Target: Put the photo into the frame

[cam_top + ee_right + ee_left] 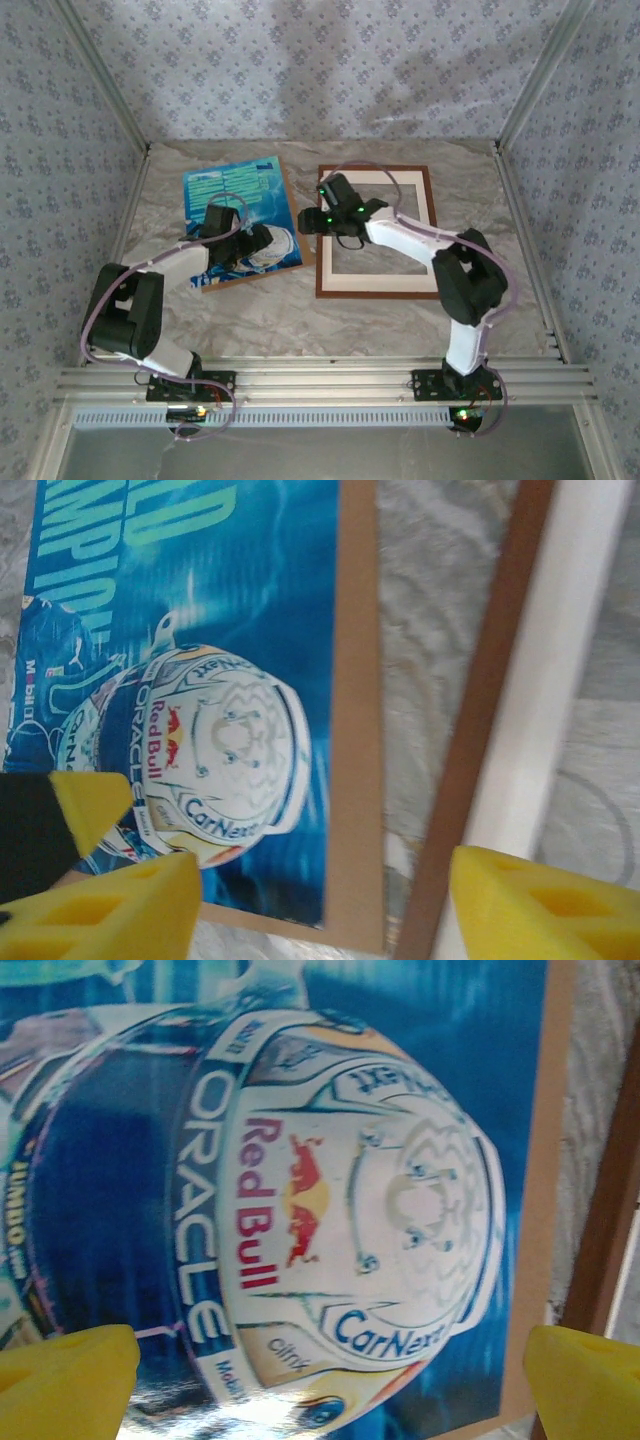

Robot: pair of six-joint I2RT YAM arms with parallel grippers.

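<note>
The blue-teal photo (232,188) lies on a plain brown backing board (289,205) at the table's left. Its white helmet (380,1180) is printed with Red Bull and Oracle lettering. My left gripper (266,241) hovers low over the photo's near right corner, open, with yellow fingertips (65,1380) spread wide and nothing between them. The reddish-brown frame (375,170) lies flat to the right. My right gripper (308,222) is open above the gap between board and frame. In the right wrist view the photo (230,600), the board (358,730) and a frame bar (480,730) pass between its pads (545,905).
A cream mat (375,281) with a cut-out window sits inside the frame, also seen as a pale strip (565,670). The table is covered with a wrinkled grey marbled sheet (450,200). Patterned walls and metal rails close in the sides.
</note>
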